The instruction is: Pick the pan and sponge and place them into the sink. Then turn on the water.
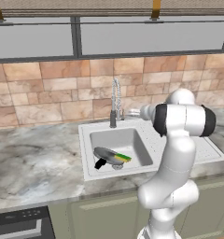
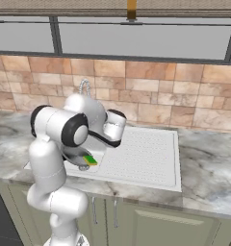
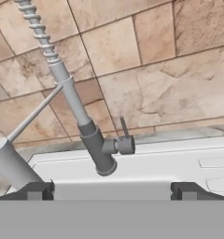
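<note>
Sink (image 1: 88, 140): white-grey rectangular unit set in the marbled grey countertop (image 1: 34, 163), one deep square basin at its left, ribbed draining board (image 2: 141, 156) at its right.

Pan (image 1: 107, 155): small round shallow grey-steel frying pan with short black handle, lying tilted inside the basin over the drain, handle pointing toward the front left corner.

Sponge (image 1: 122, 158): small flat rectangular piece, green with a yellow layer, resting on the pan's right rim inside the basin; also seen past the arm in the right base view (image 2: 91, 160).

Faucet (image 3: 69, 93): tall chrome coil-spring type, grey base standing on the sink's back edge, small side lever (image 3: 124, 135) with thin upright stick. No stream falls from it.

Gripper (image 3: 111, 190): two dark fingertips standing far apart, nothing between them, held in front of the faucet base and lever, near but not touching.

Backdrop: tan stone-tile wall (image 1: 48, 93); grey-framed window panes (image 1: 132, 39) above; olive cabinet doors (image 2: 151, 226) below the countertop.
</note>
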